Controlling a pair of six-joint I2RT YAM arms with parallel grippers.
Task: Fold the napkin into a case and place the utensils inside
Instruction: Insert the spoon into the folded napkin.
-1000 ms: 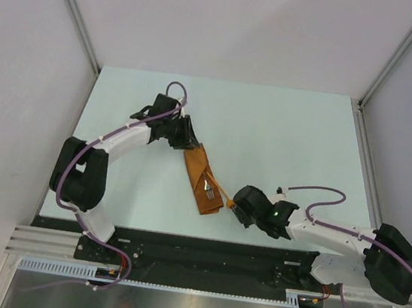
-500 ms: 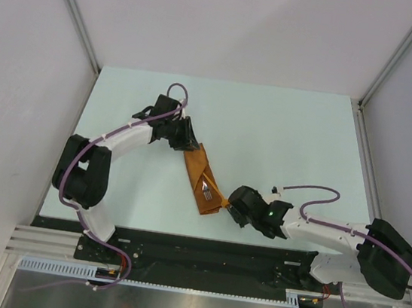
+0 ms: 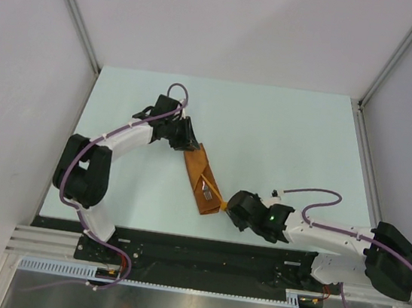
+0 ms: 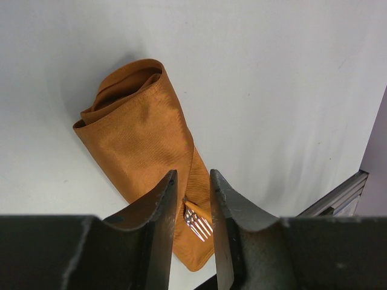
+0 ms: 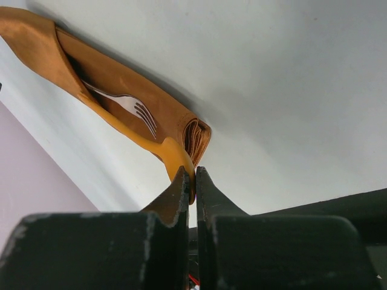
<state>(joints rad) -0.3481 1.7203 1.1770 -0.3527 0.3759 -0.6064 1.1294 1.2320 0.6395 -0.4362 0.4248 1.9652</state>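
Observation:
The rust-orange napkin is folded into a narrow case [image 3: 199, 174] that lies diagonally on the table. The fork [image 3: 206, 192] lies in its open pocket with the tines showing, also in the left wrist view [image 4: 198, 222] and the right wrist view [image 5: 130, 104]. My right gripper [image 3: 230, 208] is at the case's near end, shut on the bowl of the orange spoon [image 5: 172, 158]. The spoon's handle runs into the pocket beside the fork. My left gripper [image 3: 188, 142] is at the case's far end [image 4: 145, 133]. Its jaws stand a narrow gap apart with nothing between them.
The black rail [image 3: 194, 247] along the table's near edge is close to my right gripper. The white walls and their metal frame posts [image 3: 76, 12] close in the table on three sides.
My right gripper has moved a little left toward the case with the spoon, and the handle sits further in the pocket. The left arm has not moved.

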